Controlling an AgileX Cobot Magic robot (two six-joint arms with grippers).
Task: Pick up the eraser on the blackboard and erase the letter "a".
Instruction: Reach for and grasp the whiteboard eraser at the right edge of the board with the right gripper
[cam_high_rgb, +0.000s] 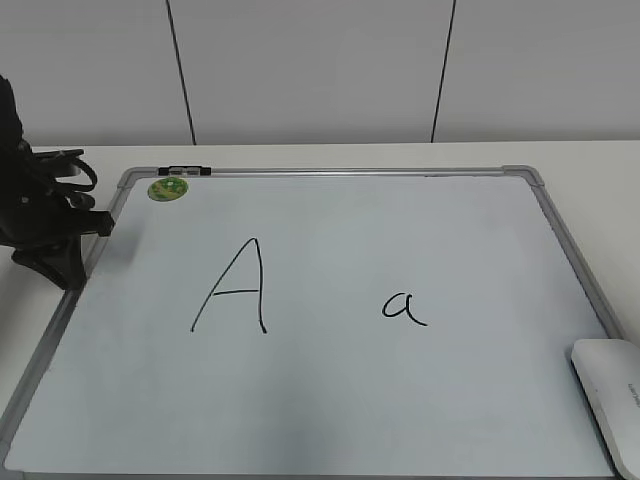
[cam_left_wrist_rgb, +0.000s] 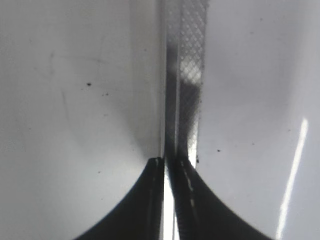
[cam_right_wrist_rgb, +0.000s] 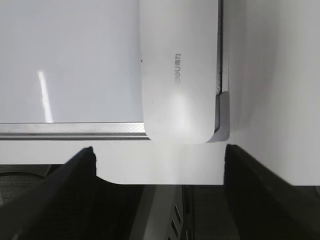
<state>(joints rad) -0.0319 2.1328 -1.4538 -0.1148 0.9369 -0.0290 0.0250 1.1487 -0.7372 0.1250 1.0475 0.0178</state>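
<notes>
The whiteboard (cam_high_rgb: 330, 400) lies flat on the table and bears a large "A" (cam_high_rgb: 235, 287) and the small letter "a" (cam_high_rgb: 404, 306). The white eraser (cam_high_rgb: 612, 392) lies on the board's near right corner. In the right wrist view the eraser (cam_right_wrist_rgb: 180, 70) lies over the board's frame and grey corner (cam_right_wrist_rgb: 223, 117). My right gripper (cam_right_wrist_rgb: 159, 155) is open and empty, just short of the eraser's end, and is out of the exterior view. My left gripper (cam_high_rgb: 68, 275) is shut and empty at the board's left frame (cam_left_wrist_rgb: 186, 75).
A round green magnet (cam_high_rgb: 168, 188) sits at the board's far left corner. The white table (cam_high_rgb: 320, 155) surrounds the board. In the right wrist view the table's edge (cam_right_wrist_rgb: 165, 181) runs just below my fingers, with a dark drop beyond it.
</notes>
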